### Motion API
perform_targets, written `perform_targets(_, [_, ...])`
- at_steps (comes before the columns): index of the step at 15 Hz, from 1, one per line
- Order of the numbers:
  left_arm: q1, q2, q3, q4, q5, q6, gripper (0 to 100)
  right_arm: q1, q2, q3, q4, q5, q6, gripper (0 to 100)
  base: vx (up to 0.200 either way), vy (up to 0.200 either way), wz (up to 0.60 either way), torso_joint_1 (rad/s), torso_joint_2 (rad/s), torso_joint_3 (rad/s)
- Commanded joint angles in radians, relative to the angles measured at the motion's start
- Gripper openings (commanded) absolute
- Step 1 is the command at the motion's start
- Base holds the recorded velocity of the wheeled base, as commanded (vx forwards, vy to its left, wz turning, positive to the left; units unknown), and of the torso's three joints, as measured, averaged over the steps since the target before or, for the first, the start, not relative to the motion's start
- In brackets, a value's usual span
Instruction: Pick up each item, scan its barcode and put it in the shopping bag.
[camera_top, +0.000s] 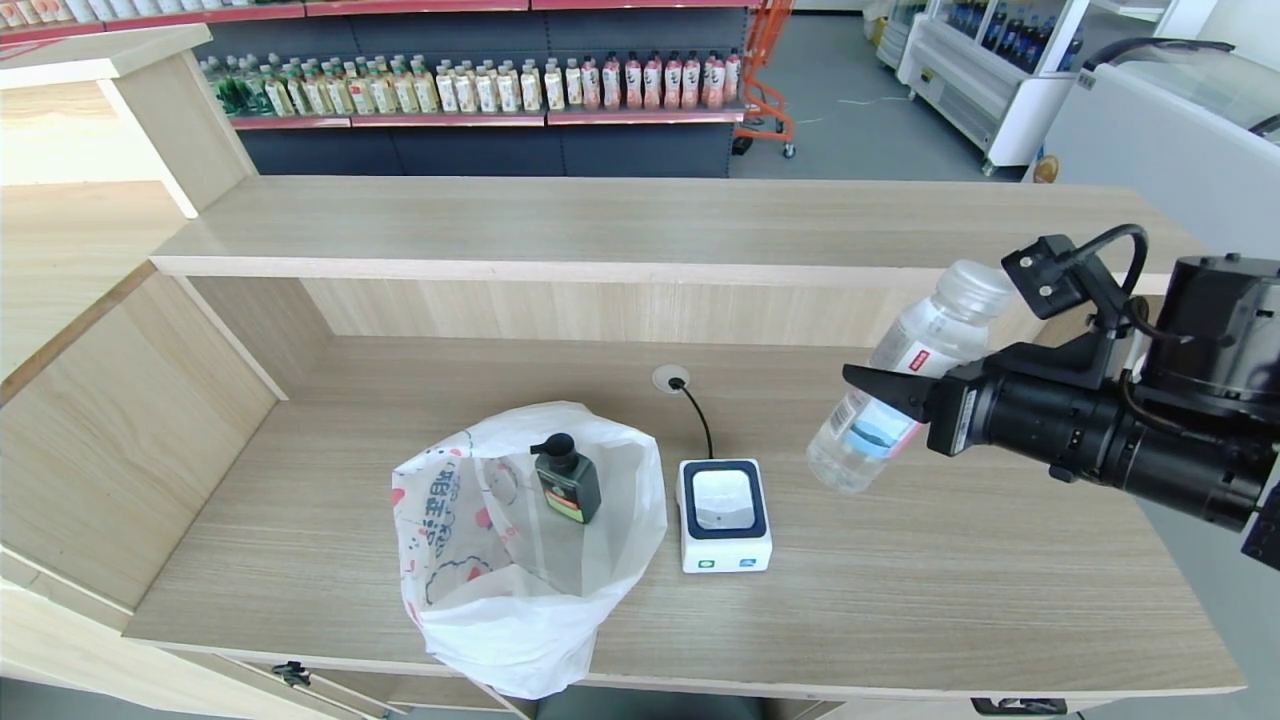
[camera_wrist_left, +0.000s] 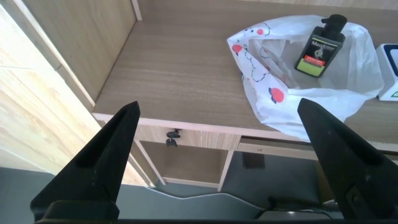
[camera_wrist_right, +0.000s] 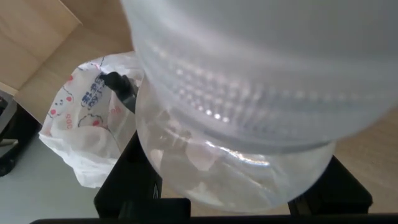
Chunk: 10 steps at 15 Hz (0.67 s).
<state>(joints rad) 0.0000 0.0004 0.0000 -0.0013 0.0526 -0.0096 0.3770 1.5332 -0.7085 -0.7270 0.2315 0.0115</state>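
Gripper, right (camera_top: 885, 395): clamped across the label band of bottle (camera_top: 940, 320), tilted, held in the air right of scanner (camera_top: 723, 512) and apart from it. Carry left and lower over the scanner window. Roll the wrist so the barcode faces down; barcode side now faces the head camera. Pause there before going on to bag (camera_top: 520, 600). Keep clear of cable (camera_top: 697, 410) behind scanner. Mind pump bottle (camera_top: 567, 482) in bag; aim for the free space beside it. Left gripper (camera_wrist_left: 219, 107): spread wide, off the near edge of table (camera_top: 900, 600), left of bag.
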Motion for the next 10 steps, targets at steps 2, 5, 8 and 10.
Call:
perform_targets(2, [0.000, 0.000, 0.000, 0.000, 0.001, -0.001, 100, 0.025, 0.005, 0.001, 0.000, 0.000, -0.004, 0, 0.000, 0.200, 0.00, 0.005, 0.00, 0.007])
perform_targets(5, [0.000, 0.000, 0.000, 0.000, 0.001, -0.001, 100, 0.057, 0.007, 0.000, -0.002, 0.002, -0.004, 0, 0.000, 0.200, 0.00, 0.002, 0.00, 0.002])
perform_targets(8, [0.000, 0.000, 0.000, 0.000, 0.001, 0.000, 100, 0.108, 0.008, 0.007, 0.000, 0.002, -0.010, 0, 0.000, 0.200, 0.00, -0.007, 0.00, -0.001])
perform_targets(10, [0.000, 0.000, 0.000, 0.000, 0.001, 0.000, 100, 0.149, 0.025, 0.009, -0.003, 0.006, -0.042, 0, 0.000, 0.200, 0.00, 0.005, 0.00, 0.007])
